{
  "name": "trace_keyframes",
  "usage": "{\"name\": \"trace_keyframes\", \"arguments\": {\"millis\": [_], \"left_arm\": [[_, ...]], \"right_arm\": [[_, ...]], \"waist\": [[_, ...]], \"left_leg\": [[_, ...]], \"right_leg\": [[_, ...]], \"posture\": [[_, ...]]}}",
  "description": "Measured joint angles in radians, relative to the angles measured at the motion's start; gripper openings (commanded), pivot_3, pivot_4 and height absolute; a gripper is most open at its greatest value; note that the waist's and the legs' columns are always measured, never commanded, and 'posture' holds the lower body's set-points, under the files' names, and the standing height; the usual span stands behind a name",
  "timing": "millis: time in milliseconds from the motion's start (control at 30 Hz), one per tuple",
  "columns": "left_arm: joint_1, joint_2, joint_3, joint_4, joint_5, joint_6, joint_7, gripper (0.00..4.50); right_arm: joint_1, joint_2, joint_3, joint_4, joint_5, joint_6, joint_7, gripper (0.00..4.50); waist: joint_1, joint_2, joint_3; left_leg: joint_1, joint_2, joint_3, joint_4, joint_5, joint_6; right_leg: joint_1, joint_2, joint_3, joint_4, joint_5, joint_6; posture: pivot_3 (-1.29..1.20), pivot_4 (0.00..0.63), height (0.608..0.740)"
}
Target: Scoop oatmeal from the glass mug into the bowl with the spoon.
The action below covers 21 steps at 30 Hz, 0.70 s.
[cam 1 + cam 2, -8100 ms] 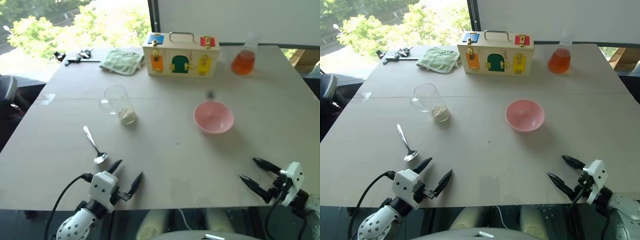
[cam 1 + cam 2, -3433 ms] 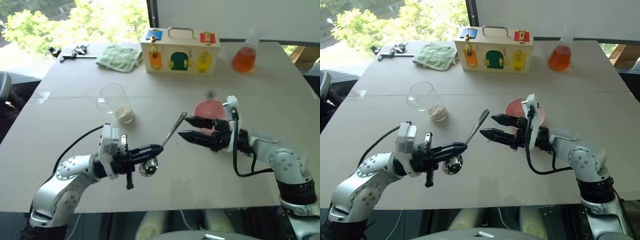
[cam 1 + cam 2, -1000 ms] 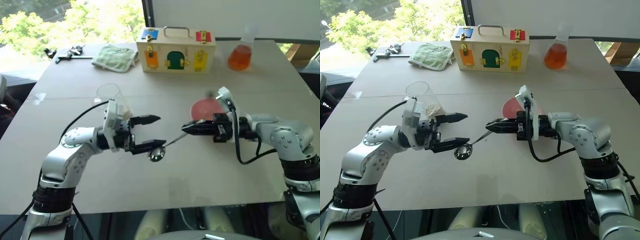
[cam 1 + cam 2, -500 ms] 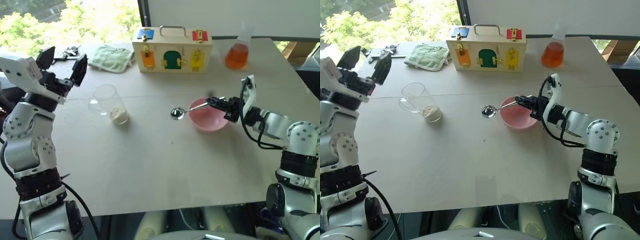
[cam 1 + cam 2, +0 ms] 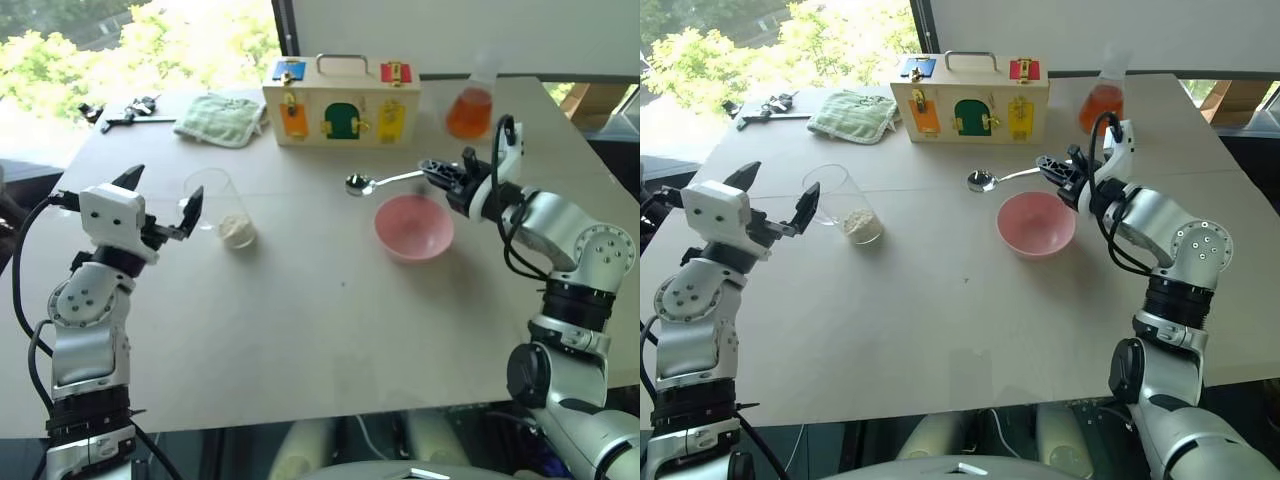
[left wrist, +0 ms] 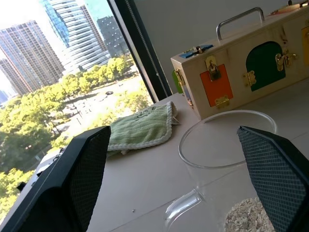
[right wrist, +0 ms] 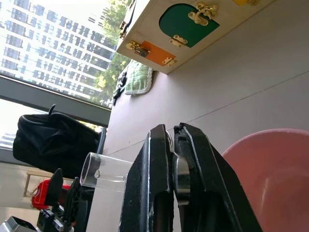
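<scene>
Glass mug could tip if the left gripper's spread fingers knock it; the right gripper pinches the spoon only by its handle tip.

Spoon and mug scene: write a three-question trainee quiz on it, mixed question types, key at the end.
1. True or false: the right claw is shut on the spoon.
2. Where is the oatmeal? A) in the glass mug B) in the bowl C) on the spoon
3. Fill in: the left claw is ____, beside the mug.

Key
1. True; it grips the handle, spoon head held over the table.
2. A
3. open
</scene>
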Motion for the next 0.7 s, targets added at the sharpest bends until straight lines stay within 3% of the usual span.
{"name": "trace_keyframes", "arguments": {"millis": [133, 300, 700], "left_arm": [[0.03, -0.021, -0.029, 0.087, 0.029, 0.001, 0.004, 4.4], [0.038, -0.076, -0.007, 0.065, -0.049, 0.024, 0.013, 4.4], [-0.005, -0.08, 0.024, 0.107, -0.038, 0.041, 0.132, 4.4]], "right_arm": [[-0.005, -0.032, 0.034, -0.007, 0.026, -0.014, -0.003, 0.0], [-0.004, -0.041, 0.066, -0.025, 0.05, -0.042, -0.003, 0.0], [0.003, -0.071, 0.112, -0.028, 0.064, -0.091, 0.017, 0.0]], "waist": [[-0.005, 0.0, 0.0], [-0.007, 0.0, 0.0], [-0.007, 0.0, 0.0]], "left_leg": [[-0.001, 0.0, 0.0, 0.001, 0.0, 0.001], [-0.003, 0.0, 0.0, 0.002, 0.001, -0.001], [-0.003, 0.0, 0.0, 0.001, 0.001, -0.001]], "right_leg": [[-0.001, 0.0, 0.0, 0.003, 0.0, 0.0], [-0.003, 0.0, 0.0, 0.002, 0.0, 0.0], [-0.003, 0.0, 0.001, 0.002, 0.0, 0.0]], "posture": [[0.0, 0.15, 0.74], [0.0, 0.15, 0.74], [0.0, 0.15, 0.74]]}}
